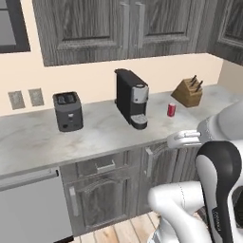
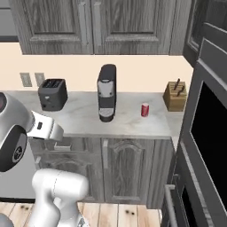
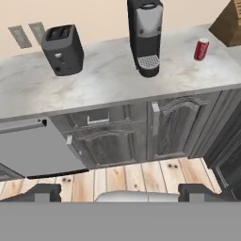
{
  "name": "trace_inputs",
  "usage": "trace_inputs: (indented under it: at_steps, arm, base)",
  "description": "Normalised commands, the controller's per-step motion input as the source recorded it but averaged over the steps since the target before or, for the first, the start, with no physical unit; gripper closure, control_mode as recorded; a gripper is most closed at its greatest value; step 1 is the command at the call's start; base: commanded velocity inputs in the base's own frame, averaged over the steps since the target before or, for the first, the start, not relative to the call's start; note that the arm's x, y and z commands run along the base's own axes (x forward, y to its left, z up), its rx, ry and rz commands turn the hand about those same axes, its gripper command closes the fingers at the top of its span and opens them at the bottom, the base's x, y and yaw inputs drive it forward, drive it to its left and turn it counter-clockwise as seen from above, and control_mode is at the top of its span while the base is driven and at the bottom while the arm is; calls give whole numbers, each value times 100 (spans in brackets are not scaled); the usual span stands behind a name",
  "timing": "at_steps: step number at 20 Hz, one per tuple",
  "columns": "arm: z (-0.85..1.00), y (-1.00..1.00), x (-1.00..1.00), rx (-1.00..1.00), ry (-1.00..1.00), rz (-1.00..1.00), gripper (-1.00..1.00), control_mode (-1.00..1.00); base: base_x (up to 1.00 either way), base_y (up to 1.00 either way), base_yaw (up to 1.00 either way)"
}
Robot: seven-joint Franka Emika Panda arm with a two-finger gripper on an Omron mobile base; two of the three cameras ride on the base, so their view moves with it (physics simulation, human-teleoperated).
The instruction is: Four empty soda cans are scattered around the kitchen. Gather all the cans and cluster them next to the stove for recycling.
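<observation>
One red soda can (image 1: 171, 109) stands upright on the grey marble counter (image 1: 99, 128), right of the coffee machine and in front of the knife block. The same soda can (image 2: 145, 110) shows in the right base view and again, as a small red soda can (image 3: 201, 49), at the upper right of the hand view. My gripper (image 3: 120, 193) is open, its two dark fingertips (image 3: 40, 192) wide apart with nothing between them. It hangs in front of the lower cabinets, well short of the can. The stove is out of view.
A dark toaster (image 1: 68, 111) and a black coffee machine (image 1: 132, 98) stand on the counter, with a wooden knife block (image 1: 188, 91) at the right. Below are dark cabinet doors (image 3: 172, 124) and a grey dishwasher front (image 3: 33, 150). A tall black oven unit (image 2: 206, 133) bounds the right side.
</observation>
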Motion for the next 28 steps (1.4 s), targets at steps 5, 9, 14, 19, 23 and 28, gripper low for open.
trace_inputs:
  at_steps: [5, 9, 14, 19, 23, 28]
  arm:
    - [0, 0, 0, 0, 0, 0, -100, 100]
    - [0, 0, 0, 0, 0, 0, -100, 100]
    - [0, 0, 0, 0, 0, 0, -100, 100]
    - [0, 0, 0, 0, 0, 0, -100, 100]
    - [0, 0, 0, 0, 0, 0, -100, 100]
    - [0, 0, 0, 0, 0, 0, -100, 100]
  base:
    - [48, -33, 0]
    - [48, -13, 0]
    - [26, -26, 0]
    - [24, -40, 0]
    - [31, -21, 0]
    - [30, -11, 0]
